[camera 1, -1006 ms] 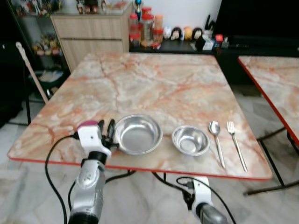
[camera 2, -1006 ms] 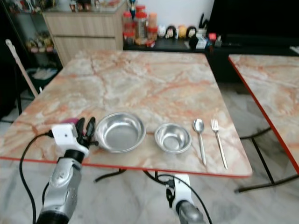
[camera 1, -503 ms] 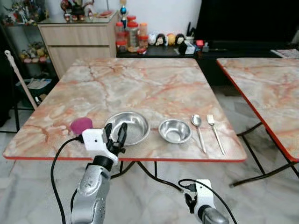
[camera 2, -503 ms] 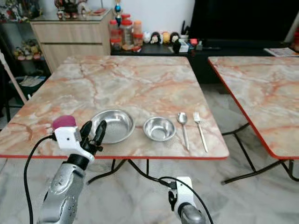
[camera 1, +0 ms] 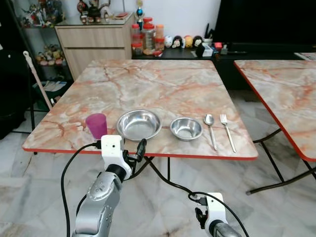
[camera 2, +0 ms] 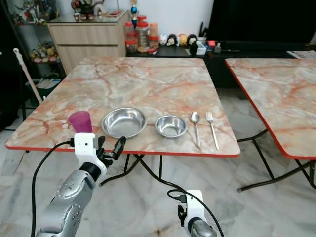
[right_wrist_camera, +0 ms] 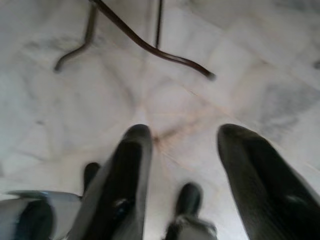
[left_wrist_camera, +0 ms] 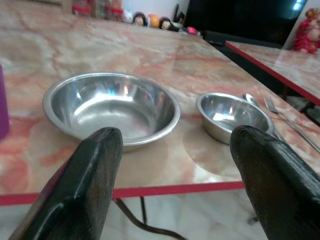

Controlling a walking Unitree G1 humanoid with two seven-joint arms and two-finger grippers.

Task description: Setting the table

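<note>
On the marble table [camera 1: 163, 84], near its front edge, a row stands: a purple cup [camera 1: 96, 125], a large steel bowl [camera 1: 139, 124], a small steel bowl [camera 1: 186, 128], a spoon [camera 1: 211, 129] and a fork [camera 1: 227, 131]. My left gripper [camera 1: 136, 152] hangs open and empty just off the red table edge, below the large bowl. In the left wrist view its fingers [left_wrist_camera: 95, 165] frame the large bowl [left_wrist_camera: 112, 107] and the small bowl [left_wrist_camera: 232, 116]. My right gripper [right_wrist_camera: 184, 132] is open and empty, hanging low over the floor.
A second marble table [camera 1: 286, 94] stands to the right, with a gap of floor between. Behind the table are a wooden cabinet [camera 1: 94, 42] and a low dark shelf with jars [camera 1: 148, 39]. A broom handle [camera 1: 37, 79] leans at the left. Folding table legs [camera 1: 158, 173] cross below.
The whole view has drawn back from the table. My left gripper, a second ago over the table beside the large bowl and cup, now hangs off the front edge, clear of both.
</note>
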